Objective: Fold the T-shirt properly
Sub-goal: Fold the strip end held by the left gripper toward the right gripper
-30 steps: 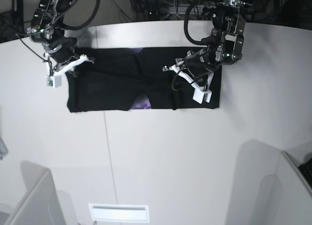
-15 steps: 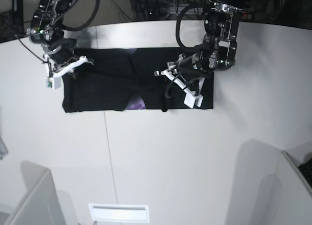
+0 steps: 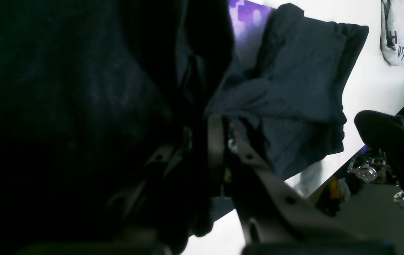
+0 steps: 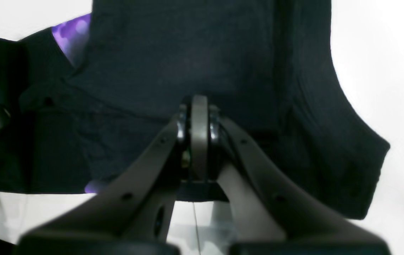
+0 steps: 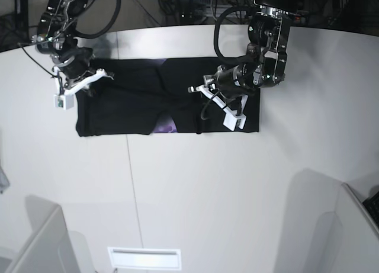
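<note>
**Shirt edges gathered inward, both grippers clamped**

Cloth has shifted since a second ago — the T-shirt (image 5: 136, 104) now lies as a narrower black band across the far part of the white table (image 5: 195, 196), its side edge under the left arm pulled inward and the whole band slid a little toward the right arm's side. A scrap of purple print shows at the near hem. Left gripper (image 5: 214, 96) sits over the shirt, jaws pinched on a fold of the fabric; it has barely moved in the last half second. Right gripper (image 5: 83, 83) — jaws together on the shirt's other end. Grey partitions (image 5: 41, 237) stand at the near corners; cables and dark equipment crowd behind the table.
</note>
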You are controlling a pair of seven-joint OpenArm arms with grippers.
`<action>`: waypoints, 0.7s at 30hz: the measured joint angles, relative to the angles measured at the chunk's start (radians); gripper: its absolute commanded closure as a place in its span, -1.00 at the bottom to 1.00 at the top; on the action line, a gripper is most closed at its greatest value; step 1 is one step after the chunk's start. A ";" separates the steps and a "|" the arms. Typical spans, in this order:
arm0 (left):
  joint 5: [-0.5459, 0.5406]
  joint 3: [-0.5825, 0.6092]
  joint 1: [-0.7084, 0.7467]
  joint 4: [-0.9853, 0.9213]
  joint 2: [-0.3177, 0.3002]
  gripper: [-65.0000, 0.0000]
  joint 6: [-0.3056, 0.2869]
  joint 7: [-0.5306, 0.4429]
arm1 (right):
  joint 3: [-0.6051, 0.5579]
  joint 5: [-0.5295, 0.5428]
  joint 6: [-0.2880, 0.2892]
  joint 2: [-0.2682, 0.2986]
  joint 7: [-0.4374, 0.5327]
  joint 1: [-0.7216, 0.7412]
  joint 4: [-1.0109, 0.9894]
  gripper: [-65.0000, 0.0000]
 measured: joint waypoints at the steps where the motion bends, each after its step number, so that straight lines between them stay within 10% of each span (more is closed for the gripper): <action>1: 0.000 0.000 0.000 0.000 0.000 1.00 0.000 0.000 | 0.000 0.000 0.000 0.000 0.000 -0.001 0.000 1.00; 10: -0.007 0.000 0.000 0.000 0.008 -0.29 0.000 0.003 | 0.000 0.000 0.000 0.000 0.000 -0.001 0.000 1.00; 21: -0.007 0.167 -0.092 -0.050 0.060 -0.38 0.000 0.003 | 0.000 0.000 0.000 0.000 0.000 -0.001 0.000 1.00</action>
